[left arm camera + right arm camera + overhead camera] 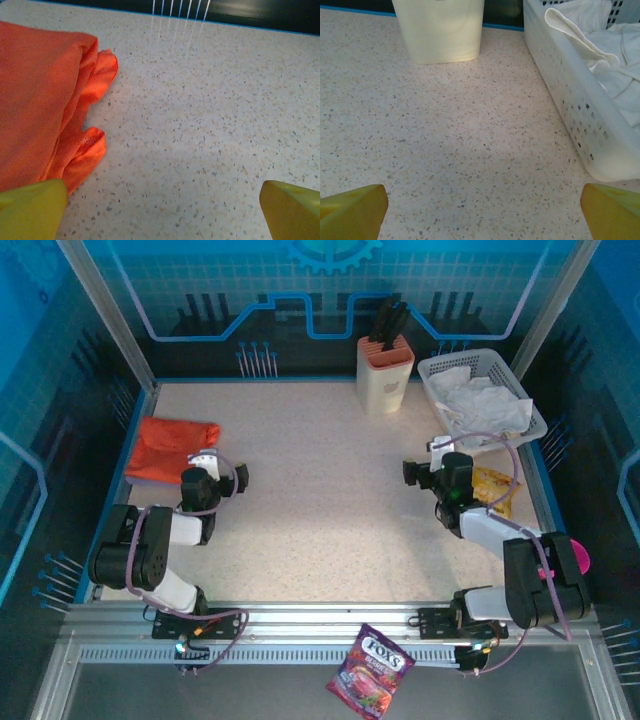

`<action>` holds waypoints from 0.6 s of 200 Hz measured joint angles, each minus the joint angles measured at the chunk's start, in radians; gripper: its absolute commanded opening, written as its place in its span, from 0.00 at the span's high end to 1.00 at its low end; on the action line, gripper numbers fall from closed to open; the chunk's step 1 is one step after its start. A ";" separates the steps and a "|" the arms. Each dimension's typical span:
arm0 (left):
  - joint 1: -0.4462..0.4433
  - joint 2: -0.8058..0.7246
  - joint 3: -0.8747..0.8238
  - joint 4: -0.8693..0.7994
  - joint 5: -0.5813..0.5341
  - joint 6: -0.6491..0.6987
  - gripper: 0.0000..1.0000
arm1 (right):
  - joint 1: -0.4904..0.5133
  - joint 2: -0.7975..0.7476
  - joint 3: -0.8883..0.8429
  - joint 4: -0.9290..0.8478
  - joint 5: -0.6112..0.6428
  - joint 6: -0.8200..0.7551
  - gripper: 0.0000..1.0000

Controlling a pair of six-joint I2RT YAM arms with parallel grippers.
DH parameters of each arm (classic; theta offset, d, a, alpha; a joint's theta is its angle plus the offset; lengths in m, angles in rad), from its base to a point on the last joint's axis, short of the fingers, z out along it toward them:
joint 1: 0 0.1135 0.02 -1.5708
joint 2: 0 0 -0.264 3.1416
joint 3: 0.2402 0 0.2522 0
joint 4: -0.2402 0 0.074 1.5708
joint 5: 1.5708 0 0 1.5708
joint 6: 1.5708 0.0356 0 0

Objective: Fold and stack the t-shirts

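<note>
top external view: the bright orange-red folded cloth t-shirt (172, 445) lies as a compact bundle on the pale speckled desk (320, 510), its long axis running side to side. a thin pale lavender edge (150, 481) shows under the shirt's near side. it is probably the second shirt, though too little shows to be sure. the left hand (236, 474) sits just beside the orange shirt's near right corner, apart from the cloth, spread wide and holding nothing. in the left wrist view the cloth lies left of its yellow fingertips (31, 206). the right hand (414, 472) is well apart from the shirt, across the desk to its right, also wide and empty, facing a white perforated plastic basket (570, 100). any further handling of the shirt looks like the left arm's job, reaching leftward and slightly beyond.
</note>
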 measured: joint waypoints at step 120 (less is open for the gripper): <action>-0.002 0.000 0.013 -0.005 0.020 0.026 0.01 | -0.071 0.199 -0.085 0.352 -0.098 -0.020 0.00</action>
